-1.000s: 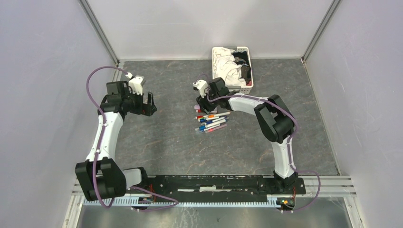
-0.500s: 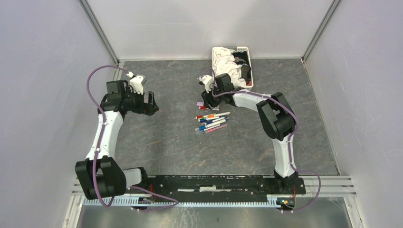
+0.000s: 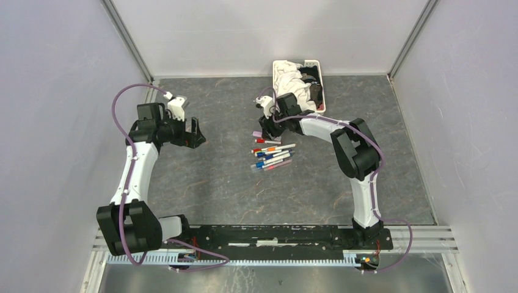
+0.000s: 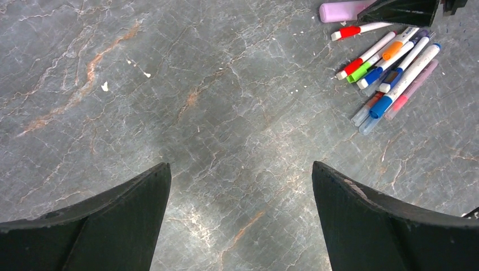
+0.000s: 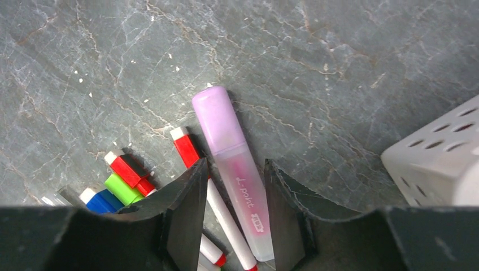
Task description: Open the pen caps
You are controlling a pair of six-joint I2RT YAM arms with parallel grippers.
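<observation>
Now the right gripper (image 5: 234, 167) reaches low, jaws half-spread astride the lilac pen (image 5: 247, 195), its cap (image 5: 211, 111) on; pinching or not, I cannot tell. Other pens (image 5: 127, 175) crowd its left, a basket (image 5: 432, 161) sits near its right. The left gripper (image 4: 240, 166) hangs spread wide over the table (image 4: 169, 84).

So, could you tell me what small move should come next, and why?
Probably close the right fingers on the translucent pink highlighter with the lilac cap: they straddle its barrel with a gap showing on one side, and the left fingers stand open.
</observation>
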